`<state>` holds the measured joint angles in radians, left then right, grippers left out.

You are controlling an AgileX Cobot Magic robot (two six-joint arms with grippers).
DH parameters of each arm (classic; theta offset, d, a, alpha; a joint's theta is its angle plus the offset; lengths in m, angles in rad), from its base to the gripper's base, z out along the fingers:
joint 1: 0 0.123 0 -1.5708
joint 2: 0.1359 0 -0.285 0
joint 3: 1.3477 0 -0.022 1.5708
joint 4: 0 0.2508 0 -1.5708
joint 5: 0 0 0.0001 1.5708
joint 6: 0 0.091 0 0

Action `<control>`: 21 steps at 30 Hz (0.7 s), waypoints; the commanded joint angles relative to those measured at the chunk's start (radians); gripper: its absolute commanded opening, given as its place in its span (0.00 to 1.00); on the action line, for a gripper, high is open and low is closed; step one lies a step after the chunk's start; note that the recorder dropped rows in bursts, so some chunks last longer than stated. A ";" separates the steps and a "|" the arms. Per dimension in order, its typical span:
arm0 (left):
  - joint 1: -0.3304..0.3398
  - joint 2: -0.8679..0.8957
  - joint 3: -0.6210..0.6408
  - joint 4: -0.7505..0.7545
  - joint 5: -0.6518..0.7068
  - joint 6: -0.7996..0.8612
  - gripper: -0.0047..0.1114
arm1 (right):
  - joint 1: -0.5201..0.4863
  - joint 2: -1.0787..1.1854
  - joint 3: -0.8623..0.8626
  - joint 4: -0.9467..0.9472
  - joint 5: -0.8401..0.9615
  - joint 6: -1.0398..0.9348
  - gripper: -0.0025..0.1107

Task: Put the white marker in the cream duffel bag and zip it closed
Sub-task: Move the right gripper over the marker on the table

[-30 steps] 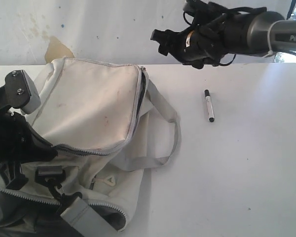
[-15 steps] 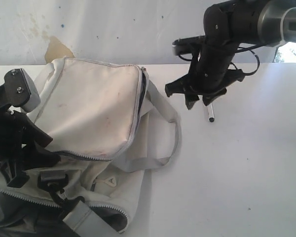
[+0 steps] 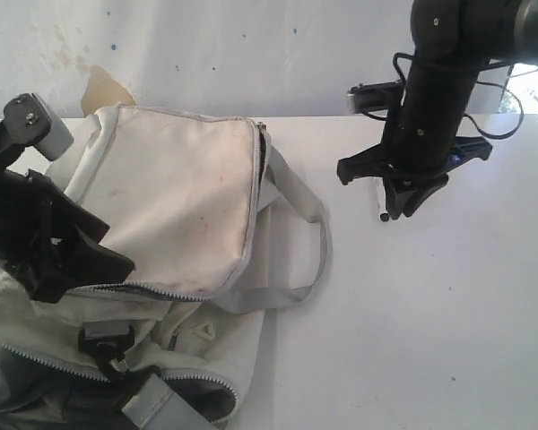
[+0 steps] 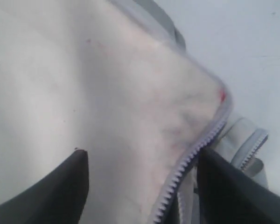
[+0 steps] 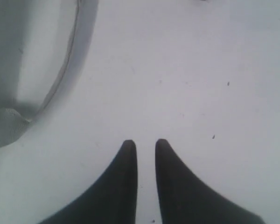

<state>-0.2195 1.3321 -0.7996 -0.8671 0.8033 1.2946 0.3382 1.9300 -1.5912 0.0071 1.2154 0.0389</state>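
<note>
We see the right gripper (image 5: 145, 142) moved sideways and down, still well above the table. The marker lies on the white table (image 3: 448, 313), right of the cream duffel bag (image 3: 179, 197). A second ago this gripper hovered high with wide jaws. Now its jaws are drawn almost together and hold nothing, so the marker is still to be picked up. The marker's black tip has not shifted. At the left, the left gripper (image 4: 142, 186), clamped before, now spreads wide over the bag's top flap and holds nothing. The bag stays unzipped.
</note>
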 commanded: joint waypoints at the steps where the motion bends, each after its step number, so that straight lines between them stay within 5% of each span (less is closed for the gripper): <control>1: -0.006 -0.005 -0.034 -0.031 0.103 -0.008 0.66 | -0.029 -0.059 0.045 0.008 0.006 -0.009 0.08; 16: -0.276 0.028 -0.030 0.067 -0.105 0.097 0.66 | -0.062 -0.237 0.294 0.021 -0.069 -0.009 0.07; 21: -0.293 0.076 0.021 0.066 -0.232 0.160 0.65 | -0.081 -0.281 0.349 0.016 -0.116 -0.009 0.07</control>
<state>-0.5074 1.3959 -0.7955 -0.8000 0.6363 1.4315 0.2675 1.6699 -1.2593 0.0264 1.1283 0.0389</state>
